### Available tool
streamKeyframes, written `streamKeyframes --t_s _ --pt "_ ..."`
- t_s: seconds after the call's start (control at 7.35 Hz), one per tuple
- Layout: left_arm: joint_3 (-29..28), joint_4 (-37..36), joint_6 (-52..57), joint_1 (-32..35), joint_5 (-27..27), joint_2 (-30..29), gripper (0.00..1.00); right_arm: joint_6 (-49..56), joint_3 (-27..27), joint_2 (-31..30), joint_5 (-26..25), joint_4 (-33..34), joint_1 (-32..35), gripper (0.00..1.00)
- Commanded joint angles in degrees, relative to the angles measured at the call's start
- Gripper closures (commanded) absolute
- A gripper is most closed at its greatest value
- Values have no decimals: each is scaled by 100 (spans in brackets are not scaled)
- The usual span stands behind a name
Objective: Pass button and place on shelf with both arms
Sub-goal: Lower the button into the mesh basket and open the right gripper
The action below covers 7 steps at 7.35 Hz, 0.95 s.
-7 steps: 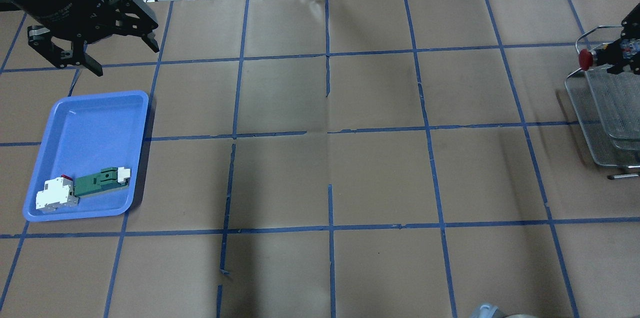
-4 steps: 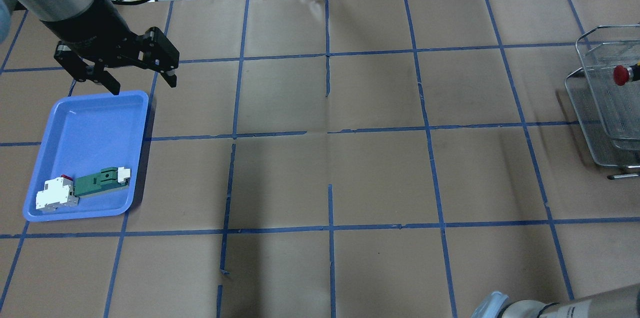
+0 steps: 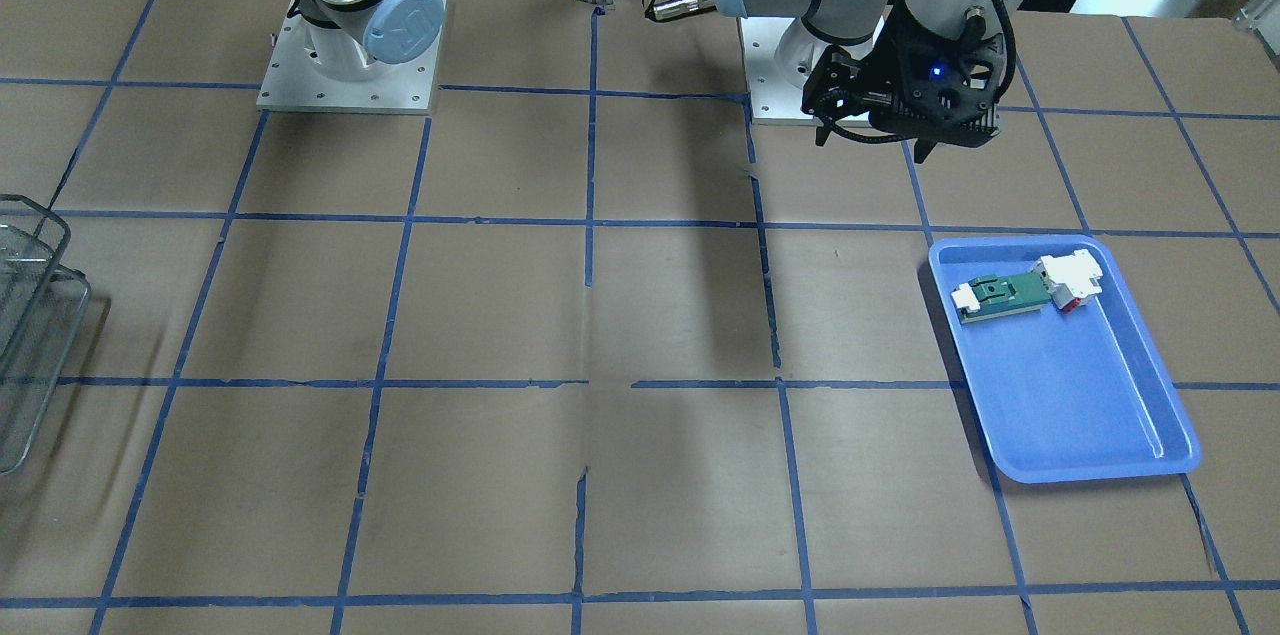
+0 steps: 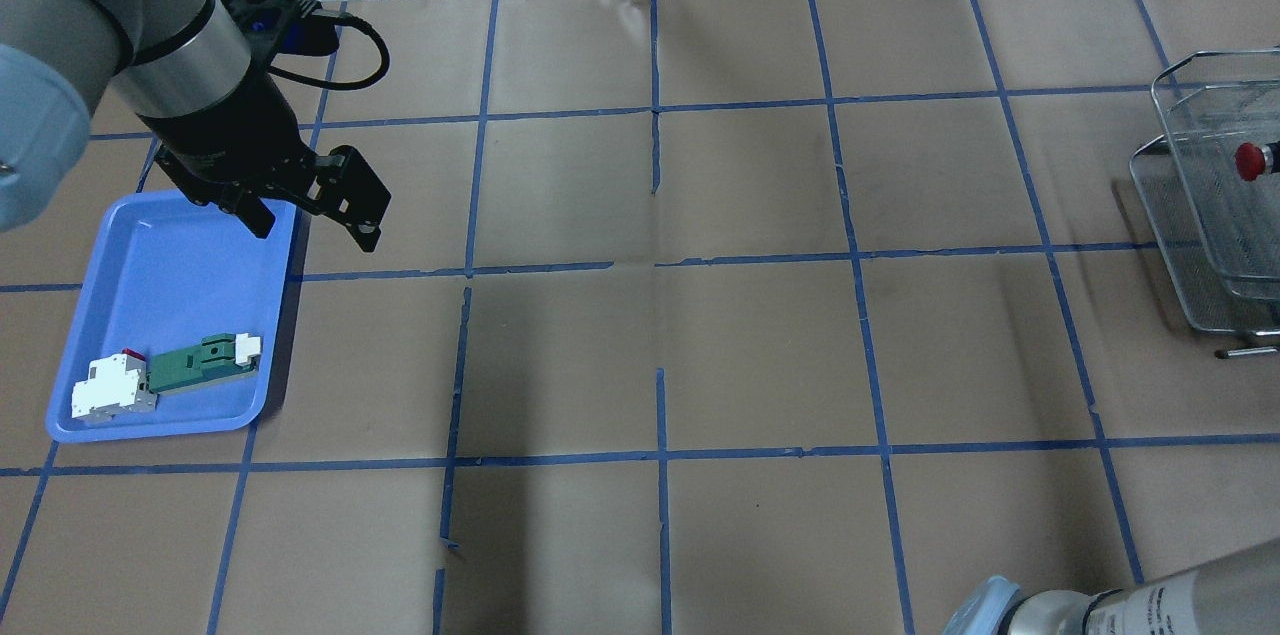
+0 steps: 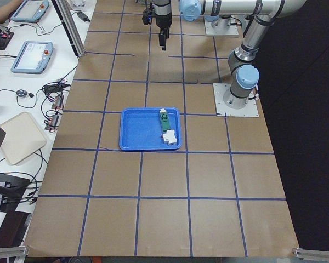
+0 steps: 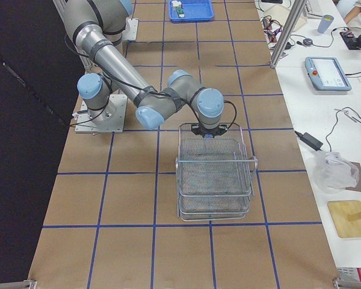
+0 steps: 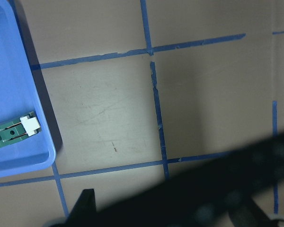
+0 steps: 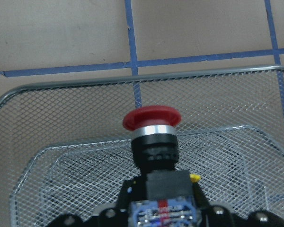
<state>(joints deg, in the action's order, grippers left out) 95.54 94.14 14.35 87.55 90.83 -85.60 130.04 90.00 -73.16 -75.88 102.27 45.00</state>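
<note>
- The right claw [image 6: 208, 133] is clenching the button [image 8: 154, 142] by its blue-and-clear block, and a black finger [image 8: 109, 215] is pressing in on each side of that block.
- The button is hanging just over the shelf [image 6: 213, 174], above the mesh of the top tier. Its red mushroom head is pointing toward the shelf's rim on the side that is facing the middle of the surface [image 4: 750, 345].
- Whether the button is touching the shelf's mesh or hanging clear of it, I cannot tell.
- The right arm [image 6: 126, 72] is reaching in low, with its wrist bending down over the shelf.
- The shelf is standing upright, its tiers stacking one under another and stepping outward toward the bottom.
- The left claw [image 4: 312, 225] is hanging released, its two fingers spreading wide with nothing between them, well apart from the shelf at the opposite end of the surface.
- The left arm [image 4: 190, 85] is angling down at that same end, far from the shelf.
- A blue tray [image 4: 170, 285] is lying flat there too, well away from the shelf, with much of the surface still stretching beyond it.
- Inside the tray, a green-and-white module [image 4: 205, 363] and a white module [image 4: 110, 393] are lying side by side and touching, with the green one sitting nearer the shelf.
</note>
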Motion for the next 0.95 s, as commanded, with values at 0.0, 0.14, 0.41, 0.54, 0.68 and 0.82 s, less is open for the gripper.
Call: streamKeyframes --t_s 0.0,0.14,0.41,0.54,0.68,0.82 --pt "-35 -19 261 -97 14 78 0 -154 -9 39 90 -6 -35 0" --pt "-53 -28 252 -132 5 96 0 -363 -18 -48 39 -41 -35 0" --pt "-27 -19 270 -308 14 157 0 -917 78 -844 47 -338 183 0" --pt "17 -28 270 -326 5 166 0 -1815 87 -1179 12 -792 568 0" --pt "35 -19 270 -326 5 166 0 -2521 96 -1470 38 -1006 1102 0" --pt "35 -28 270 -326 5 166 0 -3058 96 -1690 -5 -1034 1717 0"
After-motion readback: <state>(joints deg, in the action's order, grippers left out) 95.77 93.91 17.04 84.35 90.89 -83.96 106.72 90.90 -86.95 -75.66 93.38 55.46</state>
